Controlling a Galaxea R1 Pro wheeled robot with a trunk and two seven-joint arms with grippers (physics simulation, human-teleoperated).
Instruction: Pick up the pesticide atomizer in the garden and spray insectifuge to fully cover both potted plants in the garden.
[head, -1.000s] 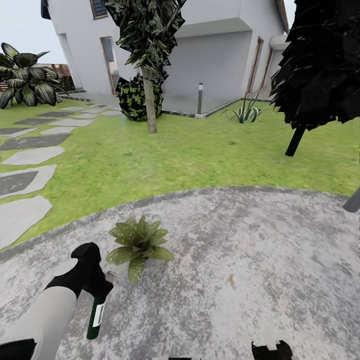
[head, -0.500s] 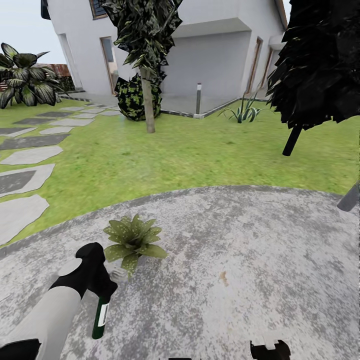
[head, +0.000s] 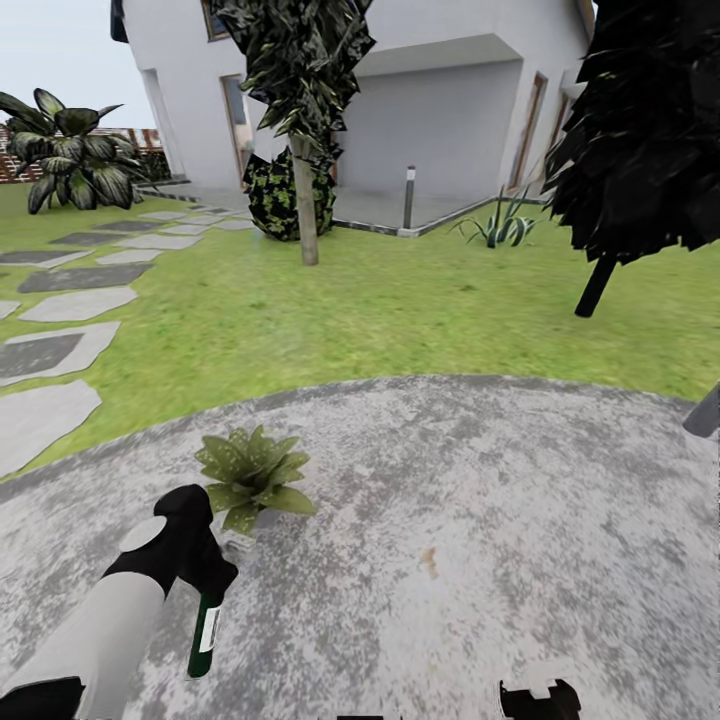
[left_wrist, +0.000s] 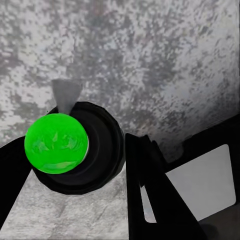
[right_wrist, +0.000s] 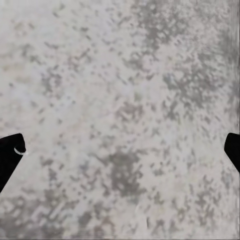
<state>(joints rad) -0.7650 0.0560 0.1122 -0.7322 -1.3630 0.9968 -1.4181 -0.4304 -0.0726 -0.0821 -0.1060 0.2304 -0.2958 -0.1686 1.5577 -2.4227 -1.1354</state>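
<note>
Where the mottled grey paving (head: 480, 520) curves against the lawn (head: 380, 300), one potted plant (head: 248, 478) sits low near the paving's edge, just beyond the left gripper (head: 205, 580). That gripper is clamped on the pesticide atomizer (head: 205, 635), which hangs nearly upright below it, white label showing, its dark-green bottom close above the stone. Seen from the left wrist, the bottle appears end-on as a bright green disc in a black ring (left_wrist: 67, 147), with one black finger (left_wrist: 150, 195) pressed alongside it; the grey spray tip pokes out just above the disc. Farther off stand a thin tree trunk (head: 306, 200) with a dark shrub (head: 285, 195) behind it, a grey bollard lamp (head: 409, 197), a spiky striped plant (head: 497, 225), a large broad-leaved plant (head: 70, 150) and the white house (head: 430, 110). Stepping stones (head: 60, 350) run along the left. A dark-leaved tree (head: 650, 130) hides the upper right corner, and a grey post (head: 705, 412) is cut off at the right border. The right gripper (right_wrist: 120, 150) shows from its wrist as two black tips at opposite borders, spread wide over bare paving. Open stone stretches right of the plant.
</note>
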